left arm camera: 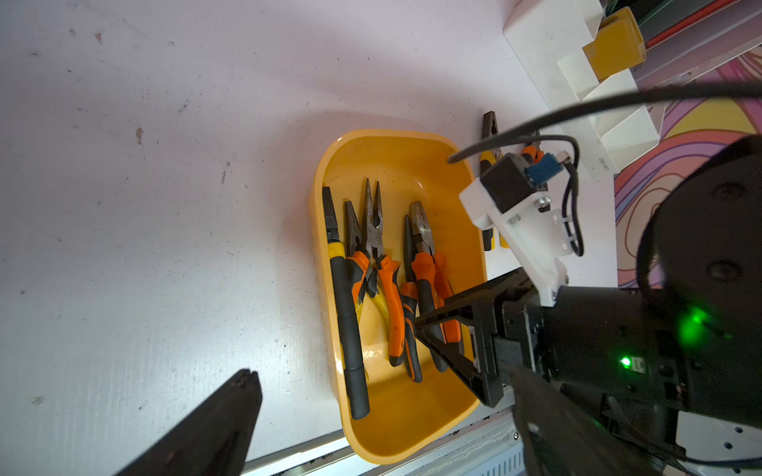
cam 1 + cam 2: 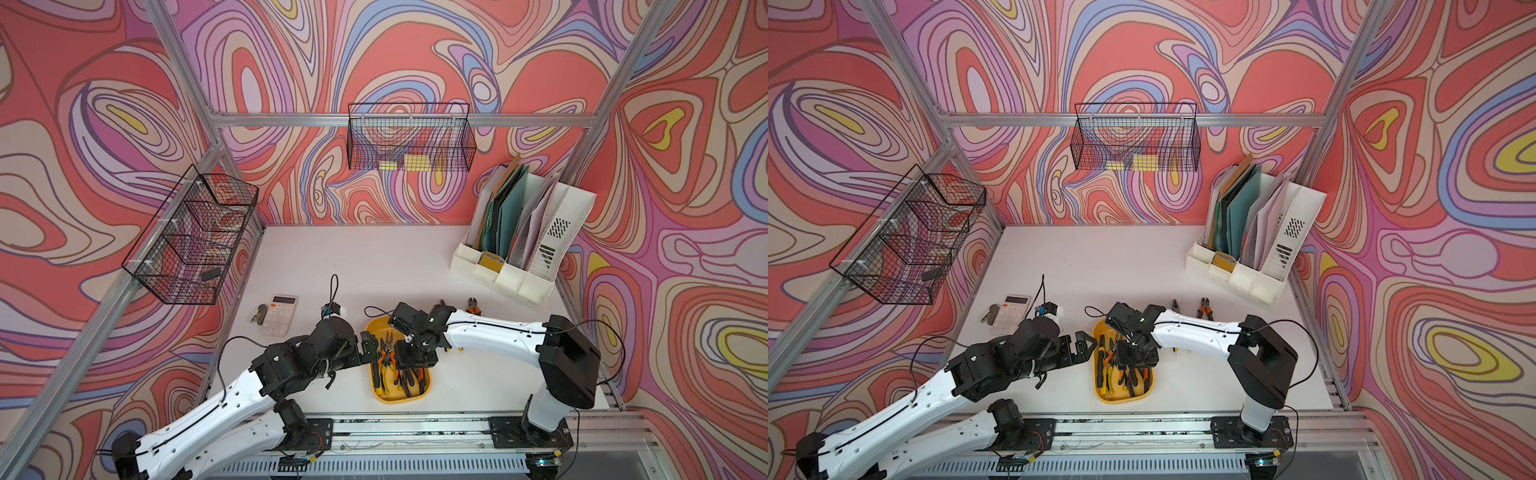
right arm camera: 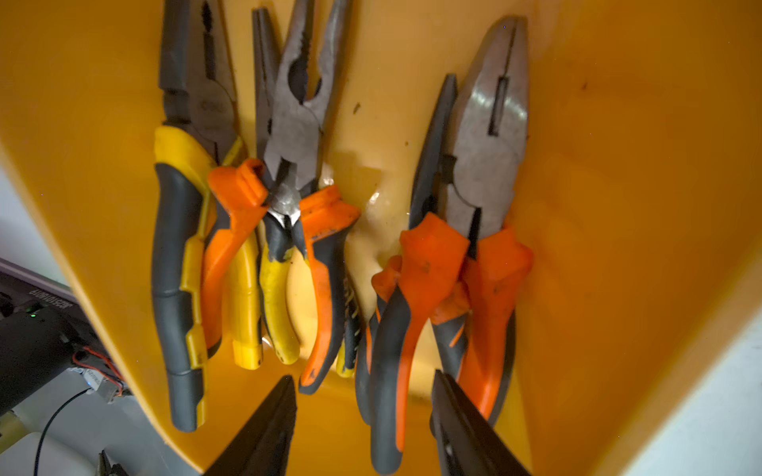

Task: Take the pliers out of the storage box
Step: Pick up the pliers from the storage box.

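Top views both show yellow storage box (image 2: 405, 397) w/ L gripper (image 2: 370, 348) at its left rim, jaws wide apart, empty. R gripper (image 3: 363, 377) is down inside box, approx. half open, straddling orange/grey handles, not clamped. Five pliers (image 1: 387, 288) lie in box; two more pliers (image 2: 1204, 309) lie outside, beyond its far right corner.

You've got swirling pink, red and lilac walls (image 2: 415, 50) on three sides, with an aluminium frame (image 2: 291, 119) running across them. A black wire basket (image 2: 411, 141) hangs at the back, and a second wire basket (image 2: 191, 237) hangs on the left. The white tabletop (image 2: 374, 257) is evenly lit, and a white file organizer (image 2: 523, 232) stands in the far right corner.
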